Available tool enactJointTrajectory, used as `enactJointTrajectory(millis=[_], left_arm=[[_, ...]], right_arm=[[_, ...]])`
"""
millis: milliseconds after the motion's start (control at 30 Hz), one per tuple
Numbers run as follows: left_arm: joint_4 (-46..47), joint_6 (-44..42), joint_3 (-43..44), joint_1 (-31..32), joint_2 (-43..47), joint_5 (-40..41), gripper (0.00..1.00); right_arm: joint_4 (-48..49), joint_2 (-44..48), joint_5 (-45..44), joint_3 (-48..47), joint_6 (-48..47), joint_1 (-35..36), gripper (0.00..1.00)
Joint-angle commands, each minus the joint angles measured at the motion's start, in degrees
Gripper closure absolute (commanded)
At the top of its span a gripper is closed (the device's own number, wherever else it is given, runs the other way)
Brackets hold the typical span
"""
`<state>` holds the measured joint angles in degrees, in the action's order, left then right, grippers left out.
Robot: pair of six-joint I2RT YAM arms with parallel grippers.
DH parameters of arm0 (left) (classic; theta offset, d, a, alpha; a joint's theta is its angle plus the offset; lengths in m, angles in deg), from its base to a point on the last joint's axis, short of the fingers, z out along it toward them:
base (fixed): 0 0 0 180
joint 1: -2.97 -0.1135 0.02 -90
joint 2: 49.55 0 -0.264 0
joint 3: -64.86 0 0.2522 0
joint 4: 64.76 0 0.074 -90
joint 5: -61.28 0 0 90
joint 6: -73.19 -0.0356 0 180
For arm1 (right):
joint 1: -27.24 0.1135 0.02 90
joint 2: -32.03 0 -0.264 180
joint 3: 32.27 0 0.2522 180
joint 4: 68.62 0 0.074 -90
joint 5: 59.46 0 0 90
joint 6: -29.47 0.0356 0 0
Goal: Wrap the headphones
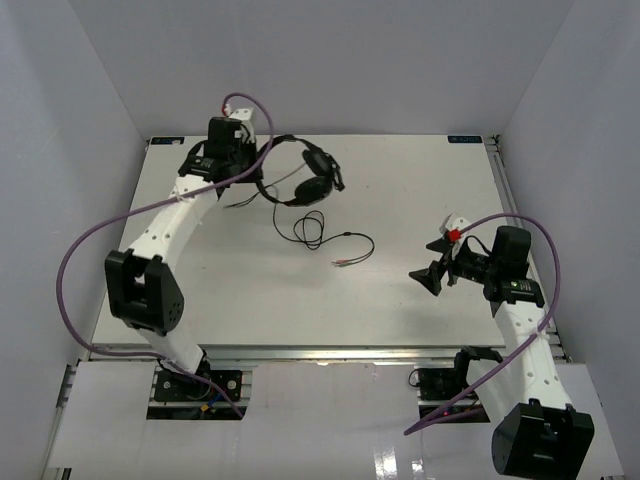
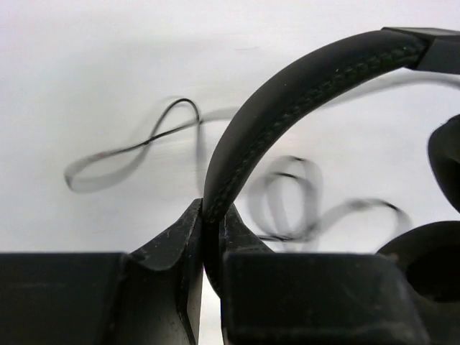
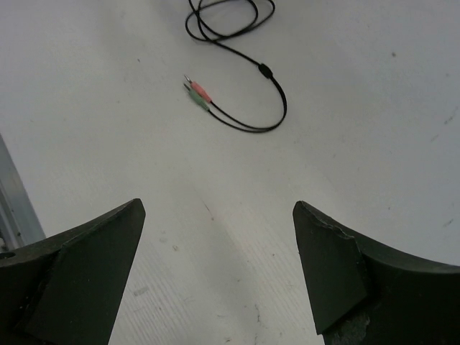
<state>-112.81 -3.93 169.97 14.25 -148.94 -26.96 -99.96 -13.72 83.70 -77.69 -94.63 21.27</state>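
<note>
In the top view the right arm (image 1: 520, 330) rose nearest the lens at the lower right. Its right gripper (image 1: 423, 260) hung over the bare table (image 1: 420, 190) with fingers spread and nothing between them. Across the table, near the far left corner, the left gripper (image 1: 257, 166) met the headphones (image 1: 315, 185) at the headband (image 1: 285, 141). From there the thin cable (image 1: 312, 230) trailed in loose loops toward the middle, and its plugs (image 1: 340, 263) lay well apart from either gripper.

In the left wrist view the left gripper (image 2: 212, 212) filled the bottom of the frame, its fingers clamped on the headband (image 2: 287, 86) at a narrow section. An earcup (image 2: 431, 259) showed at the right edge. The cable (image 2: 172, 115) beyond it was blurred.

In the right wrist view the two fingers of the right gripper (image 3: 219, 208) stood wide apart in the foreground. The pink and green plugs (image 3: 199, 92) and a bend of cable (image 3: 269, 115) lay ahead on the table (image 3: 359, 108).

The hold on the headband looked slim, so the headset could have twisted or slipped if the cable tugged on it. The cable lay flat and thin, and a pinch might have closed on nothing or pushed the plugs away. Loose loops could have snagged on an earcup or knotted during winding.
</note>
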Motion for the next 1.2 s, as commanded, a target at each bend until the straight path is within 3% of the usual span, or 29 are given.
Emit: enactJointTrajectory(millis=[0,133,333,400,767,1167], left_arm=[[1.65,-0.84,-6.31,3.65,12.65,-6.84,1.0],[2.6,3.28,-9.56,3.84,17.98,-15.11,1.0],[4.53,9.21,-9.98,3.84,21.73,-27.11,1.0],[4.64,10.45,-8.91,3.84,22.11,-29.32,1.0],[6.95,18.09,-7.02,3.84,23.67,-36.78,1.0],[8.74,25.83,-0.55,3.93,23.0,-39.56,1.0]], right_arm=[[-4.94,-2.61,12.89,-12.94,-8.62,0.26,0.1],[-3.21,-7.83,17.79,-23.02,-9.01,0.26,0.1],[12.35,-12.0,21.46,-27.63,4.72,1.09,0.1],[18.31,-12.7,18.86,-26.4,11.41,3.02,0.1],[32.83,-16.65,-2.43,-20.37,25.28,17.99,0.1],[40.7,-30.57,-10.96,-26.06,26.44,27.35,0.1]])
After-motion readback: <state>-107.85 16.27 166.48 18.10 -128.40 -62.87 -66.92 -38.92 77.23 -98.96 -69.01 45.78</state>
